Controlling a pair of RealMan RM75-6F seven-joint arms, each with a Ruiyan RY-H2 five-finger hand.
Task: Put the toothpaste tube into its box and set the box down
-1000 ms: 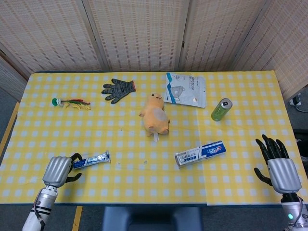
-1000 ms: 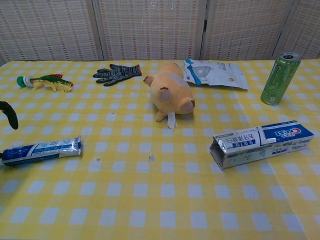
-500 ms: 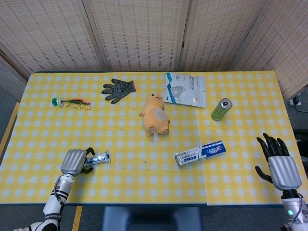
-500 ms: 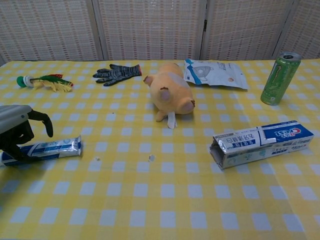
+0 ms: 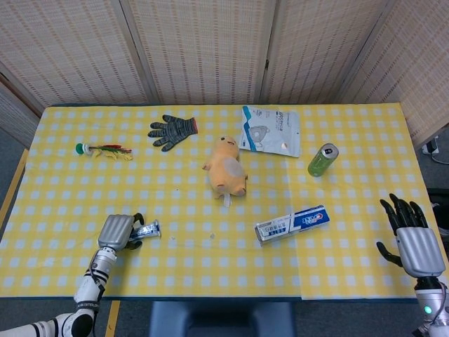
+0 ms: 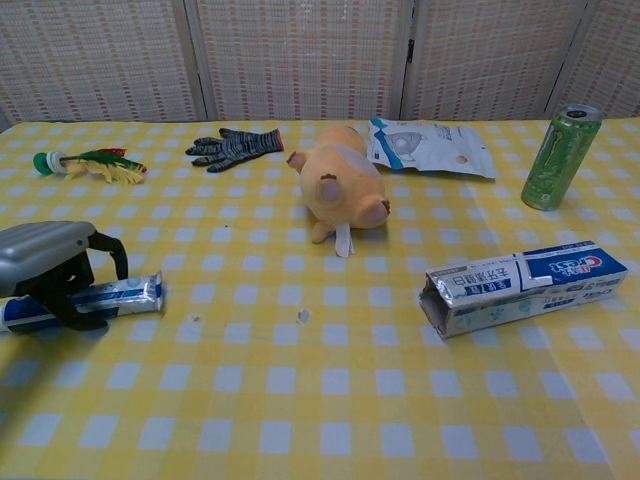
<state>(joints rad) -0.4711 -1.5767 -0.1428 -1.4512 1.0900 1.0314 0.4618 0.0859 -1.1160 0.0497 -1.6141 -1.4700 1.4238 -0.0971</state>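
Box (image 6: 524, 286) lies open-ended — toothpaste tube (image 6: 112, 296) well apart.

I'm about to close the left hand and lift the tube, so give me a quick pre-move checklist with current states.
1. Left hand over the toothpaste tube: ok.
2. Fingers closed firmly on the tube: not yet.
3. Tube lying flat on the table: ok.
4. Box open end facing the tube's side: ok.
5. Path between tube and box free of objects: ok.
6. Right hand open, away from the box: ok.
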